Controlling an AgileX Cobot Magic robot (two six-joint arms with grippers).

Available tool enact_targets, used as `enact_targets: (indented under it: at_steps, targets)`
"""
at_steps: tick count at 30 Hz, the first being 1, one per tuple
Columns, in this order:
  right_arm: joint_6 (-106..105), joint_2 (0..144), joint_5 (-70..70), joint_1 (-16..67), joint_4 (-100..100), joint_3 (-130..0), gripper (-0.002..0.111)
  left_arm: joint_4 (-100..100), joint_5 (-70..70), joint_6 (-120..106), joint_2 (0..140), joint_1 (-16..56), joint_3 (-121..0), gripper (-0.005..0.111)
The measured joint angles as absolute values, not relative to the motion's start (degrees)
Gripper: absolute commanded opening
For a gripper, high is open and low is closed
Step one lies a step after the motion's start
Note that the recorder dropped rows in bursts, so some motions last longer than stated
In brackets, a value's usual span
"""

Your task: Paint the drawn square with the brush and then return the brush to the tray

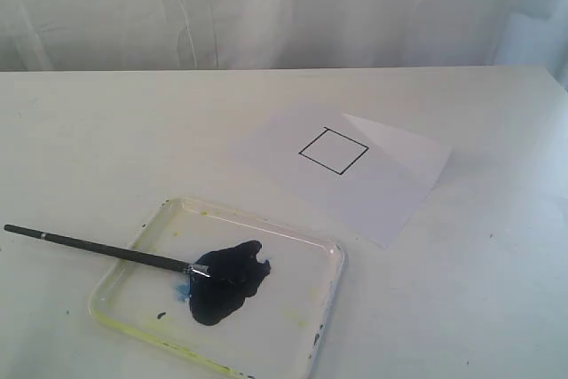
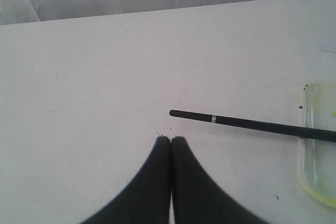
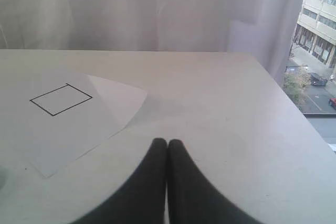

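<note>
Toward the table's [image 1: 89, 130] near edge, the brush [image 1: 106, 250] rests across the tray [image 1: 335, 272], untouched. The drawn square [image 1: 333, 150], nearer the far edge, is blank. My left pincer [image 2: 171, 139] and right pincer [image 3: 167, 141] are pressed closed and empty, so I judge everything is left to do.

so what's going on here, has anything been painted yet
Nothing is being handled at the moment. The brush lies with its tip in the dark paint puddle of the tray, its handle sticking out over the rim. The drawn square on the paper is blank, so no painting has been done. The left gripper and the right gripper are both shut and hold nothing.
</note>
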State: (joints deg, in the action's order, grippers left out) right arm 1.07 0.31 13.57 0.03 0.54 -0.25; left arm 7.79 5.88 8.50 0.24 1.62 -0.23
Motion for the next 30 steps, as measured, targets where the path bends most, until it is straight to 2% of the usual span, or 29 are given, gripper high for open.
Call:
enact_targets:
  at_steps: [20, 27, 30]
  targets:
    - [1.1, 0.3, 11.7, 0.0, 0.5, -0.2, 0.0, 7.8, 5.5, 8.8, 0.2, 1.6, -0.2, 0.0]
    - [3.3, 0.3, 0.9, 0.0, 0.5, -0.2, 0.0, 7.6, 0.7, 13.5, 0.2, 1.6, -0.2, 0.0]
    - [12.4, 0.3, -4.5, 0.0, 0.5, -1.1, 0.0, 7.6, 0.0, 15.1, 0.2, 1.6, -0.2, 0.0]
